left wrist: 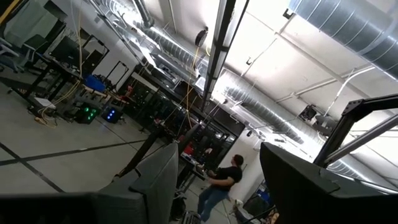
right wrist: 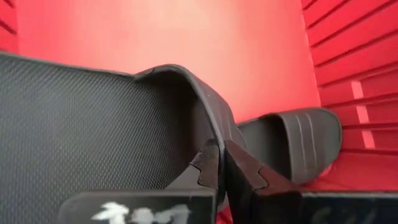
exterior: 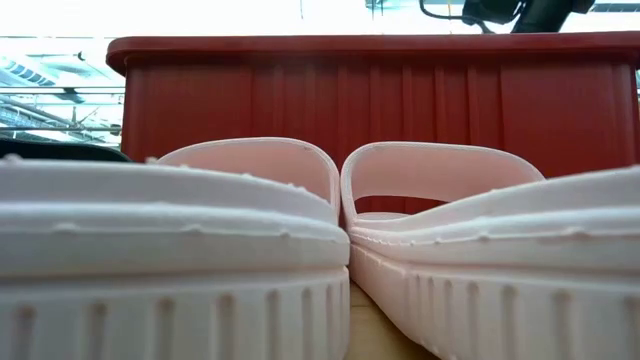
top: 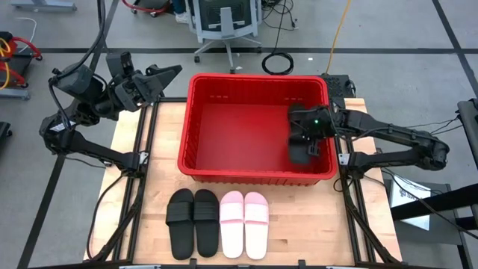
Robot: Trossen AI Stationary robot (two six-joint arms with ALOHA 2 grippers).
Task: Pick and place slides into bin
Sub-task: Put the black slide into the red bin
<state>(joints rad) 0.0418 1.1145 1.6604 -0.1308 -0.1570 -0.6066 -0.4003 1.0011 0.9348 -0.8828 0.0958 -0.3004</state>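
Observation:
The red bin stands at the table's far middle. My right gripper reaches into its right end and is shut on a black slide. A second black slide lies on the bin floor by the right wall. Two black slides and two pink-white slides lie side by side, soles down, on the table in front of the bin. The pink pair fills the low view. My left gripper is open and empty, raised beyond the bin's far left corner. My right gripper pinches the black slide between its two fingers at the strap's edge, where the strap comes down to the sole's side. The fingers come from above into the bin. The footbed faces the wrist camera. Whether the slide touches the bin floor I cannot tell.
The bin's front wall rises high behind the front slides. Bare wooden tabletop lies right of the pink pair and left of the black pair. A person stands far off in the room.

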